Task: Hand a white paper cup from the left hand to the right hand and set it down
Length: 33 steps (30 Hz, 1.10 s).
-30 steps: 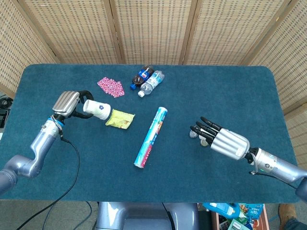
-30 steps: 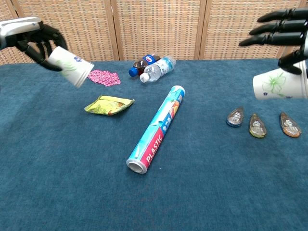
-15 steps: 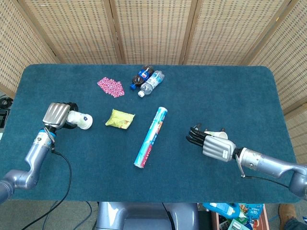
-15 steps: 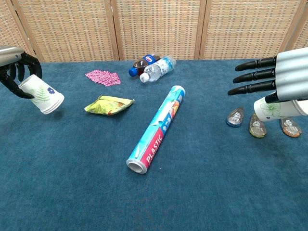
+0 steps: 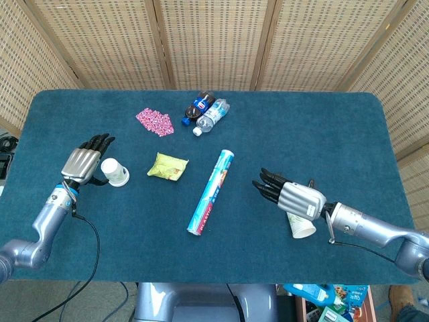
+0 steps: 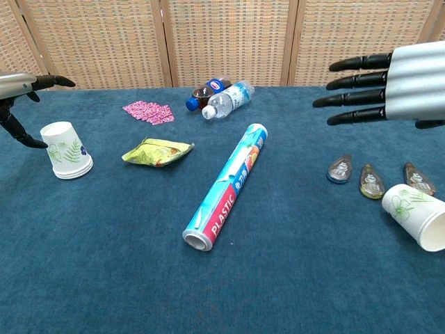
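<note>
A white paper cup (image 5: pixel 116 172) (image 6: pixel 66 150) with a green leaf print stands upside down at the table's left side. My left hand (image 5: pixel 85 161) (image 6: pixel 21 97) hovers just beside it with fingers spread, holding nothing. A second white paper cup (image 5: pixel 301 225) (image 6: pixel 417 215) lies on its side at the right, mouth toward the front edge. My right hand (image 5: pixel 291 196) (image 6: pixel 379 80) is above it with straight, spread fingers, apart from the cup.
A plastic wrap roll (image 5: pixel 211 192) (image 6: pixel 227 184) lies at the centre. A yellow snack packet (image 5: pixel 167 166) (image 6: pixel 158 151), a pink patterned packet (image 5: pixel 155 121), two bottles (image 5: pixel 206 112) (image 6: pixel 220 96) and three small correction tape dispensers lie around.
My left hand set its cup upside down on the table and opened. My right hand let go of its cup, which now lies on its side, and spread its fingers.
</note>
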Each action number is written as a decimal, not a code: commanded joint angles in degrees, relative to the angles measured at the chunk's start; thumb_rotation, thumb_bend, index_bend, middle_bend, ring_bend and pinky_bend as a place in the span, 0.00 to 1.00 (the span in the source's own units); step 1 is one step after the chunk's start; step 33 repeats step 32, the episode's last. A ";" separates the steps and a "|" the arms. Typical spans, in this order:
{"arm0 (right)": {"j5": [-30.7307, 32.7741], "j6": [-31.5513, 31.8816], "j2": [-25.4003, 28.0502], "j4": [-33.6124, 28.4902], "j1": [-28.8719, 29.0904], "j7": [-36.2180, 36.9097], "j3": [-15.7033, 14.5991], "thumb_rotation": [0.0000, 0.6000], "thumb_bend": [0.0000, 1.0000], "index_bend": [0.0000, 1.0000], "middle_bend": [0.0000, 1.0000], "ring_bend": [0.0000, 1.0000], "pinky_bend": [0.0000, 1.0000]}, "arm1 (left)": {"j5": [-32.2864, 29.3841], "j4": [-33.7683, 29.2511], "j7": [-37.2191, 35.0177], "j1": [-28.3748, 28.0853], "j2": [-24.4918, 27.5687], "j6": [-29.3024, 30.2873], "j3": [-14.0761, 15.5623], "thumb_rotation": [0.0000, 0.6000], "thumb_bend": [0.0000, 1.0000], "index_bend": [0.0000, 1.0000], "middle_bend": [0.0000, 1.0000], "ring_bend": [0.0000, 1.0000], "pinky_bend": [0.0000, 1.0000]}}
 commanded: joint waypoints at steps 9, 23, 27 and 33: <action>11.17 16.70 0.33 -3.55 -11.60 9.13 3.97 1.00 0.00 0.13 0.02 0.08 0.00 | 0.71 -10.11 -2.58 4.10 6.96 6.42 -0.79 1.00 0.19 0.00 0.00 0.00 0.00; 29.60 26.36 -2.53 -15.15 -29.46 20.71 4.44 1.00 0.00 0.00 0.00 0.00 0.00 | -0.18 -25.16 5.39 18.41 11.61 27.67 2.44 1.00 0.11 0.00 0.00 0.00 0.00; 30.86 27.77 -4.10 -14.87 -31.75 21.59 4.64 1.00 0.00 0.00 0.00 0.00 0.00 | 1.20 -25.27 4.32 21.43 11.01 31.17 3.74 1.00 0.11 0.00 0.00 0.00 0.00; 31.61 27.80 -5.12 -14.91 -33.51 21.43 4.92 1.00 0.00 0.00 0.00 0.00 0.00 | 3.29 -24.53 3.17 23.91 10.64 33.27 5.02 1.00 0.11 0.00 0.00 0.00 0.00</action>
